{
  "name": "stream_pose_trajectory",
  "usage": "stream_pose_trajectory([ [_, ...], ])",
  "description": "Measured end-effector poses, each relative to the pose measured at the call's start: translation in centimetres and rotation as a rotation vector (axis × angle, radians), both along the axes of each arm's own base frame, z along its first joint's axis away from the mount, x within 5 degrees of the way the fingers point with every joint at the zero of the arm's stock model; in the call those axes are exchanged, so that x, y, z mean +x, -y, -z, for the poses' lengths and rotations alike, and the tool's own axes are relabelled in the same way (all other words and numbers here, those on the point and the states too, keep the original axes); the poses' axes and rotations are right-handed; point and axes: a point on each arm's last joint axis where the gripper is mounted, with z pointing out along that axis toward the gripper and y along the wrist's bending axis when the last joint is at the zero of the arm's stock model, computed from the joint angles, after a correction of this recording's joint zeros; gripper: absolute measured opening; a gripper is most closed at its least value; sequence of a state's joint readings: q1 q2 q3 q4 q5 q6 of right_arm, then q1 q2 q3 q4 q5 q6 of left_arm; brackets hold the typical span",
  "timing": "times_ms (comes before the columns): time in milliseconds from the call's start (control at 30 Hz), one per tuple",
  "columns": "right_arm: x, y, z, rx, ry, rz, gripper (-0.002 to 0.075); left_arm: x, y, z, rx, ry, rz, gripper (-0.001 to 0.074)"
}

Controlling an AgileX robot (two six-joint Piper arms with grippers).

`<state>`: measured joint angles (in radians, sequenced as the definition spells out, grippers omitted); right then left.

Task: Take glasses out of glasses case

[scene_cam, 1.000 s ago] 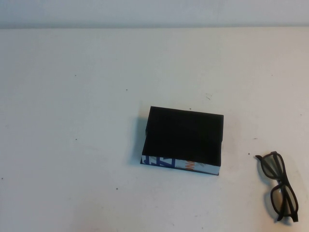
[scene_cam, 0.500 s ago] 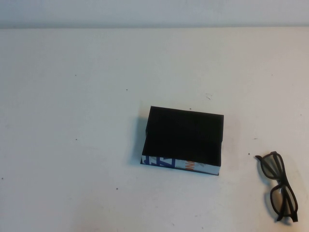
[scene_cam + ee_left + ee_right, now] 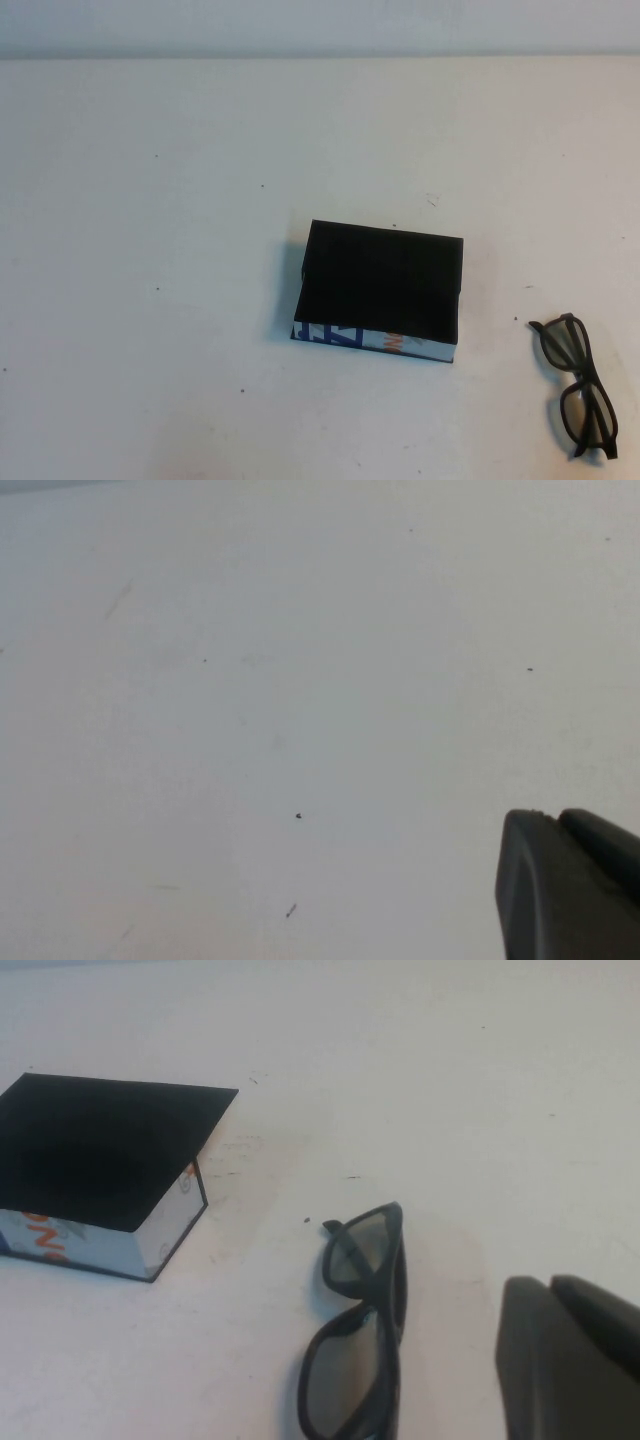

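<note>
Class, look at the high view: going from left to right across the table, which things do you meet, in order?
Case → glasses. Neither gripper shows in this view; the left gripper and the right gripper appear only at the edges of their own wrist views.

You see a matt white table (image 3: 180, 200), smooth apart from small dark specks and faint scuffs. The glasses case (image 3: 380, 290) has a dull black top that looks like card or fabric; its white front edge is printed paper or card with blue and orange marks. The glasses (image 3: 580, 385) have dark, smooth plastic rims with a slight sheen, and their lenses look tinted and semi-glossy. The left tool (image 3: 570, 885) and the right tool (image 3: 570, 1360), each seen only in its own wrist view, show dark, matt, smooth plastic.
</note>
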<state>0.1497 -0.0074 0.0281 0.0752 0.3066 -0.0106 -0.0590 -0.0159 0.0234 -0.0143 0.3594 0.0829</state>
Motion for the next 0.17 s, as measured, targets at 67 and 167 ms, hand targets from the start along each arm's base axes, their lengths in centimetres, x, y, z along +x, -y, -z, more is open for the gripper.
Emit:
stream_pose_trajectory([
  [67,0.0,0.0,0.0,0.0,0.0,0.0,-0.0016,0.0,0.0,0.0,0.0,0.0,0.0,-0.0006],
  [167,0.0,0.0,0.0,0.0,0.0,0.0,-0.0017,0.0,0.0,0.0,0.0,0.0,0.0,-0.0006],
])
